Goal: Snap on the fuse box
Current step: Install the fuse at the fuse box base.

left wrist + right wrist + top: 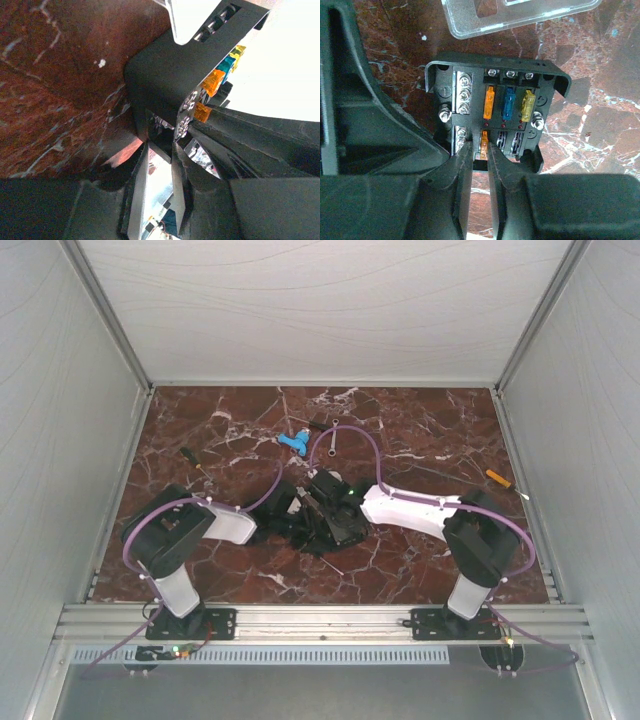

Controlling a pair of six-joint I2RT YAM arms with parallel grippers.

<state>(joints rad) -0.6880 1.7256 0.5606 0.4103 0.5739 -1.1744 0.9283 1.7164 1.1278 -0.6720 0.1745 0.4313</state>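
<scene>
Right gripper [480, 152]: nearest to us. Its jaws are almost together, one on each side of a small orange fuse [483, 144]. We cannot tell whether they pinch it or only flank it.
Left gripper [172, 137]: the jaws are drawn in on one edge of the fuse box [170, 75]. We judge this a steadying grip.
Fuse box, place: directly ahead of the right fingertips, with its near edge at the tips. The left fingers meet it from the side. It is on or just over the red marble table [600, 130]; we cannot tell which.
Fuse box, look: black, square, shallow and uncovered, with silver screw terminals [465, 95] down one side. Just beyond the right tips is a row of three fuses: orange, blue [509, 104] and yellow. In the nearer row we see only the fuse between the tips.
Clear lid [520, 17]: past the box from the right fingers, apart from it, not fitted.
Risk, fuse: if the right jaws drag on withdrawal, we expect the orange fuse to lift or tilt. A proud fuse would keep the lid from seating.
Risk, box: it is gripped at one edge only. Pressing the lid down off-centre could pivot it out of the left fingers.
Risk, lid: it is smooth and clear. A skewed pick-up could leave one side unlatched.
</scene>
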